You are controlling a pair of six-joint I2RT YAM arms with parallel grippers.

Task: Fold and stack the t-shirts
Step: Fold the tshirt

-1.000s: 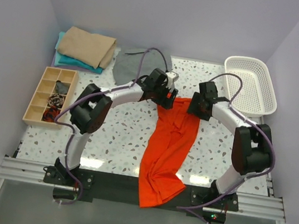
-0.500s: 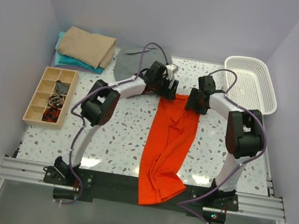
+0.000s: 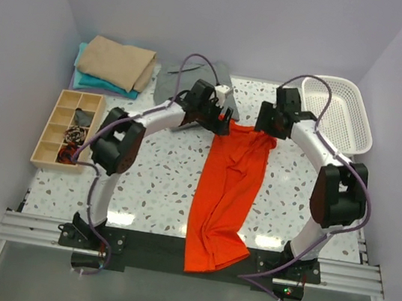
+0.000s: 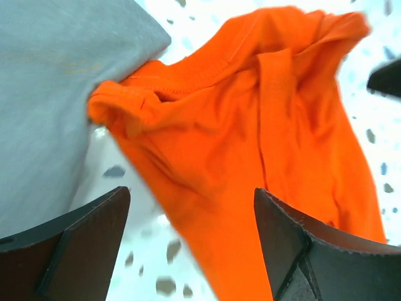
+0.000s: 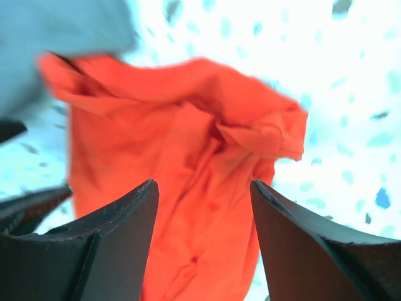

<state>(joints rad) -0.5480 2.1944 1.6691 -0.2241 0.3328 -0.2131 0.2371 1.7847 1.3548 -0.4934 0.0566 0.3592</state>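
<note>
The orange-red t-shirt (image 3: 226,192) lies bunched in a long strip down the middle of the table, its lower end hanging over the near edge. Its top edge lies between my two grippers. My left gripper (image 3: 223,116) is open above the shirt's top left corner (image 4: 207,132), which touches the grey t-shirt (image 4: 50,81). My right gripper (image 3: 265,126) is open above the top right corner (image 5: 188,163). The grey t-shirt (image 3: 177,79) lies at the back, partly hidden by the left arm. Folded tan (image 3: 117,62) and teal (image 3: 82,81) shirts are stacked at the back left.
A white mesh basket (image 3: 337,114) stands at the back right. A wooden compartment tray (image 3: 68,131) with small parts sits at the left edge. Purple cables loop above both arms.
Both grippers have moved toward the back of the table. Both still stand open over the orange-red shirt.
</note>
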